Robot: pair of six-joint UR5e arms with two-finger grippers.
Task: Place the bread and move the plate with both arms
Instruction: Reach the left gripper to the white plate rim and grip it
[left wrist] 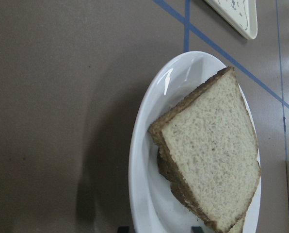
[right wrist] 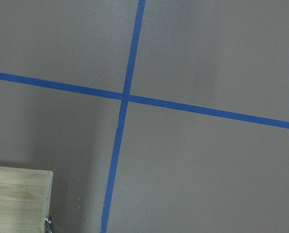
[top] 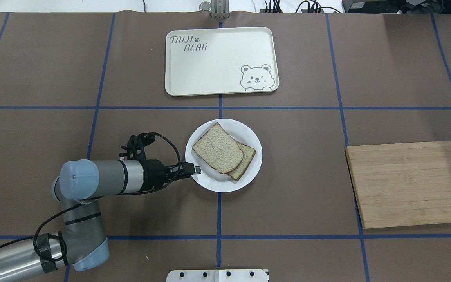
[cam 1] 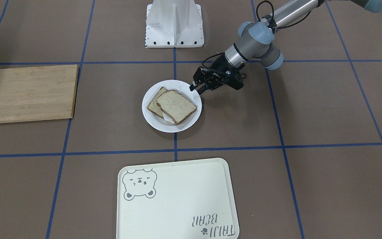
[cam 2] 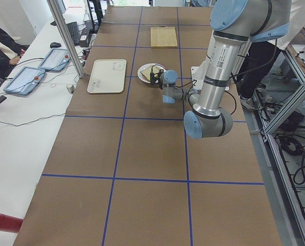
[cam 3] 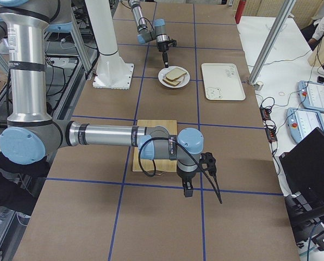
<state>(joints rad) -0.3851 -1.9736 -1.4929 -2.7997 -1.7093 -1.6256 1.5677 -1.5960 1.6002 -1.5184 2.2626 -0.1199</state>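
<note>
Two slices of bread lie stacked and overlapping on the white plate point(cam 1: 151, 120): the top slice point(cam 1: 177, 106) partly covers the lower slice point(cam 1: 154, 103). In the overhead view the plate point(top: 210, 181) is at the table's middle with the top slice point(top: 217, 148) on it. My left gripper point(cam 1: 197, 89) is at the plate's rim on the robot's side, low and half open. In the left wrist view its two fingertips are apart at the bottom edge with the plate point(left wrist: 139, 160) rim between them. My right gripper point(cam 3: 187, 190) hangs beyond the cutting board; I cannot tell its state.
A cream bear tray point(top: 219, 66) lies on the far side of the plate from the robot. A wooden cutting board point(top: 405, 184) lies on the robot's right. The white fixed base point(cam 1: 174, 25) stands at the robot's side. Blue tape lines cross the brown table.
</note>
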